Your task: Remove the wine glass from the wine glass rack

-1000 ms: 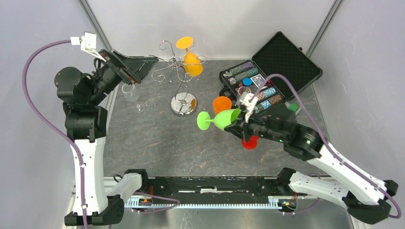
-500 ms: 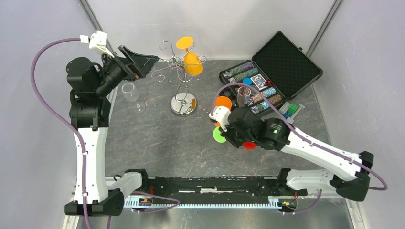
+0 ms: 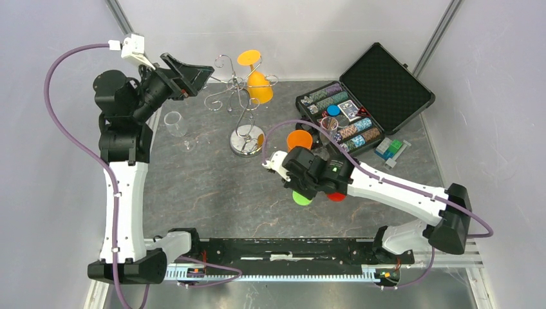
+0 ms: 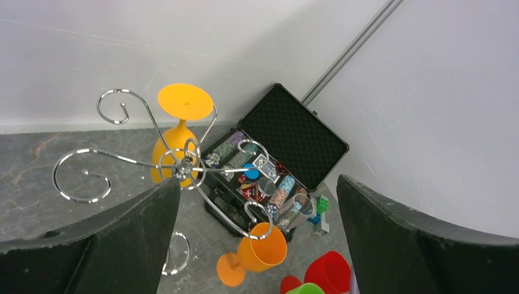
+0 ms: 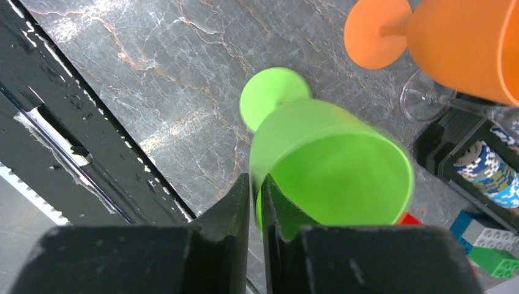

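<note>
The grey counter [image 3: 212,187] is carrying the wine glass rack [image 4: 183,164] near its back edge, with a yellow wine glass [image 3: 259,84] hanging upside down from one arm. The left tool [image 4: 258,182] is hovering wide open beside the rack's top. The right tool [image 5: 256,184] is pinching the rim of an upright green wine glass [image 5: 330,165], well apart from the rack.

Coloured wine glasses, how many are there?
4: yellow glass hanging on the rack, orange glass beside the chip case, green glass in the right pincer, red glass beside it, partly hidden.
</note>
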Robot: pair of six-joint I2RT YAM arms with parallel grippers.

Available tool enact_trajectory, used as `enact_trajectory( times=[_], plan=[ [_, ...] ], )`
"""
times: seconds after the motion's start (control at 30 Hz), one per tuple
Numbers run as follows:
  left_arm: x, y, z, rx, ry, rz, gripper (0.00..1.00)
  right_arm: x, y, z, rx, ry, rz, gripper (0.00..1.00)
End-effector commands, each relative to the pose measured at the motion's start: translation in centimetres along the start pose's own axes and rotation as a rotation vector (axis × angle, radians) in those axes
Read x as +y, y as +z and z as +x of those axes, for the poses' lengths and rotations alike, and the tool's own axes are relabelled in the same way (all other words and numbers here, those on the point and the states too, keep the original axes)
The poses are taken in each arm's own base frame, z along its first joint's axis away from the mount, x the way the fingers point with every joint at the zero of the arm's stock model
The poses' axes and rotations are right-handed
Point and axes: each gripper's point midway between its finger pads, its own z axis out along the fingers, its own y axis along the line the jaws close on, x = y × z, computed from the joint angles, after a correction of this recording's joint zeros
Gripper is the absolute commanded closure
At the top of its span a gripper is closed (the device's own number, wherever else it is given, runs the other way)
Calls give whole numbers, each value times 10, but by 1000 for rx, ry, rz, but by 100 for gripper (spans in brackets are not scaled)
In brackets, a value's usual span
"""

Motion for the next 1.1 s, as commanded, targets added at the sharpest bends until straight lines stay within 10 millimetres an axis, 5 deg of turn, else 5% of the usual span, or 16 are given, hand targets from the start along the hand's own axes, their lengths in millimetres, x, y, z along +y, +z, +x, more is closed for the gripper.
enact_trajectory(
  times=[0.0,0.23,0.4,0.7,1.07],
  plan=[
    [0,16,-15,-52,20,43,0,5,-3,-25,-45,-44,-40,82],
    [10,37,-20,-52,-63,42,0,-2,-8,-40,-67,-45,-12,66],
    [11,53,-24,-50,-102,59,0,-25,-33,-61,-143,15,108,47],
    [33,100,-15,-46,-227,-34,0,-49,-82,-88,-397,135,207,33],
    [66,145,32,66,-335,-217,34,-79,-91,-84,-538,346,264,32]
  ],
)
